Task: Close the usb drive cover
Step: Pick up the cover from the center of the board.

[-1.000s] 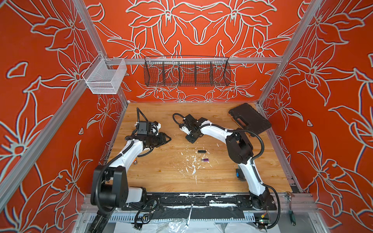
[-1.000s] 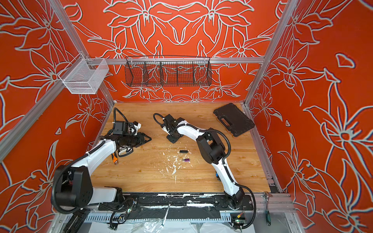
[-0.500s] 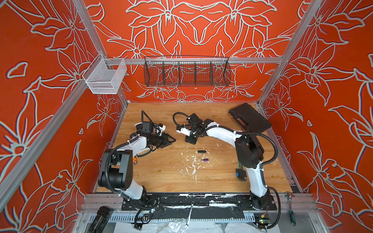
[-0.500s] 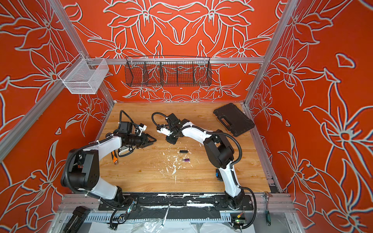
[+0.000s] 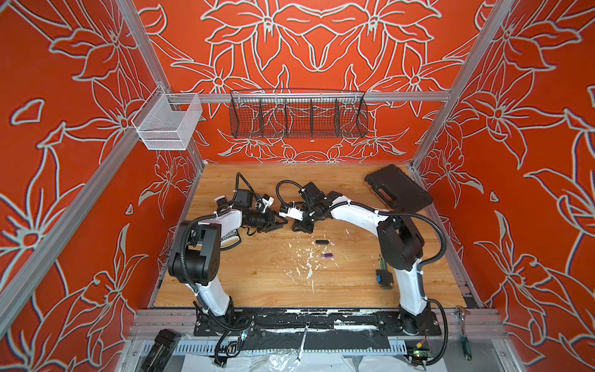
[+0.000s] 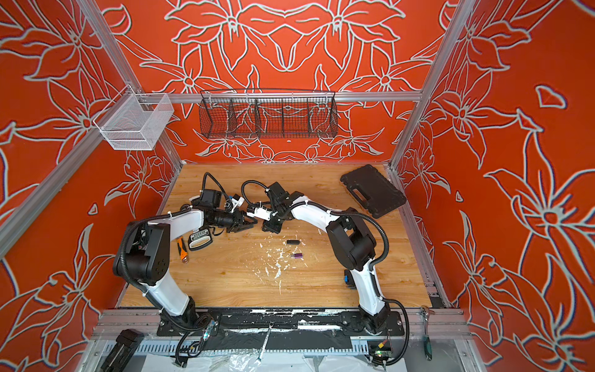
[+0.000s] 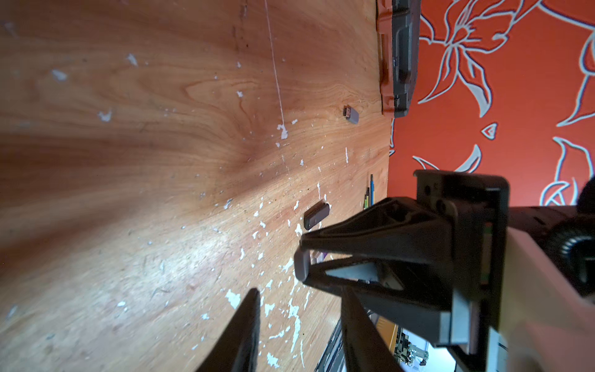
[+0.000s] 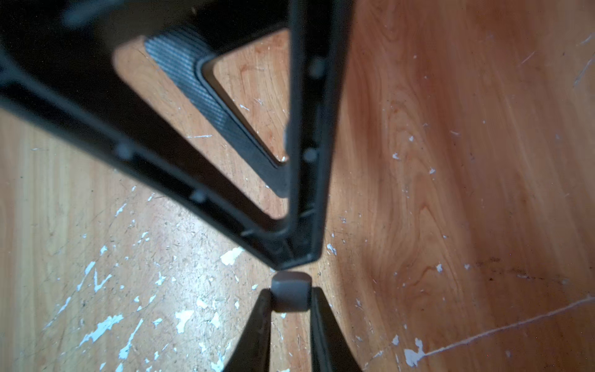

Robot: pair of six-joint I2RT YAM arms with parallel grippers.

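Over the far middle of the wooden desk (image 5: 257, 283), the two arms meet tip to tip. The right end effector (image 8: 291, 298) points down toward the wood, its jaws narrow and clamped on a small grey piece (image 8: 290, 286) with rounded corners. The piece sticks out just past the fingertips. Whether it is a cap or a drive body cannot be told from these views.

The left end effector (image 7: 301, 289) reaches in from the robot's left, lying nearly level. Its jaws stand moderately apart with nothing between them. In the right wrist view one of its fingers (image 8: 299, 254) ends just beside the grey piece, with only a thin gap showing.

A grey USB drive (image 7: 351, 114) lies flat on the desk near the black case (image 5: 397, 188), its metal plug bare. It is well apart from both end effectors, and the top views do not show it clearly.

Two more sticks lie on the open wood toward the robot's right of the meeting point. In both top views a black USB drive (image 5: 322, 242) sits nearer the end effectors. A purple USB drive (image 5: 327, 256) sits just beyond it toward the front edge, among white flecks on the surface.
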